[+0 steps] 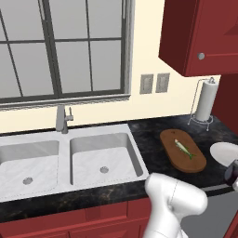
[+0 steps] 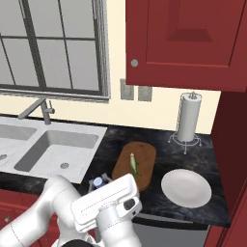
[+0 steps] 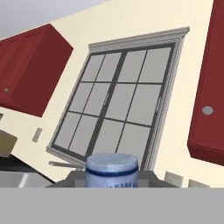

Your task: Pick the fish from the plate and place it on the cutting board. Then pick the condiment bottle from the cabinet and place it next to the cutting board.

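Two base views flanking the arm, sharing cutting board (image 1: 182, 150), hand view tilted upward

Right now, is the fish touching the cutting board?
Touching. In the left base view the fish lies flat on the cutting board, no gap beneath; the right base view agrees.

Small silvery-green fish (image 1: 184, 148) lies lengthwise on oblong brown wooden cutting board (image 1: 182, 150), on dark speckled surface (image 1: 148, 139) right of the sink. Round white plate (image 1: 224, 152) at right edge, apart from board.

Cream wall (image 1: 148, 37), grey-framed window (image 1: 60, 46), black countertop (image 1: 153, 139).
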Robot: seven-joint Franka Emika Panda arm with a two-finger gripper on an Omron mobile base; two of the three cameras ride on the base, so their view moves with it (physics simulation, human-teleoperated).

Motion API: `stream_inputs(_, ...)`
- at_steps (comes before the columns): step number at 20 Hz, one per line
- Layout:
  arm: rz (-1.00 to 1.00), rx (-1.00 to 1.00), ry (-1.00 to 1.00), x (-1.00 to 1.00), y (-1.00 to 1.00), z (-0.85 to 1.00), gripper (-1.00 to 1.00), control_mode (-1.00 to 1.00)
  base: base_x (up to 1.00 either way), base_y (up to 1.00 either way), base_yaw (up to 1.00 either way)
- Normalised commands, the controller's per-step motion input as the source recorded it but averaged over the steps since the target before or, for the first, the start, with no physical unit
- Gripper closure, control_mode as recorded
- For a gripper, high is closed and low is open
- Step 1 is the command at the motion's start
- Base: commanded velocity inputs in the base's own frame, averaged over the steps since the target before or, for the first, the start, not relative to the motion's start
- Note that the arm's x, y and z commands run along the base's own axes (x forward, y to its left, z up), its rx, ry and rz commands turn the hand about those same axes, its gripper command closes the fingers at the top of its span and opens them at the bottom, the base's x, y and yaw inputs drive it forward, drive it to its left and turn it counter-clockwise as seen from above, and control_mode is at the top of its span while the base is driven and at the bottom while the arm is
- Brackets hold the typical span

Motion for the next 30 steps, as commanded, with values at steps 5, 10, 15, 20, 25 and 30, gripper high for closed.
stream_inputs(5,-0.05,0.0,-0.06,0.18,0.0,-0.24,1.0,-1.0,0.0,0.0,0.0)
stream_inputs(10,-0.05,0.0,-0.04,0.18,0.0,-0.2,1.0,-1.0,0.0,0.0,0.0)
stream_inputs(15,-0.03,0.0,-0.03,0.19,0.0,-0.14,1.0,-1.0,0.0,0.0,0.0)
stream_inputs(20,-0.01,0.0,-0.04,0.1,-0.06,-0.12,1.0,-1.0,0.0,0.0,0.0)
stream_inputs(25,0.0,-0.01,-0.02,0.02,-0.23,-0.14,1.0,-1.0,0.0,0.0,0.0)
stream_inputs(30,0.0,-0.02,0.0,0.03,-0.28,-0.06,1.0,-1.0,0.0,0.0,0.0)
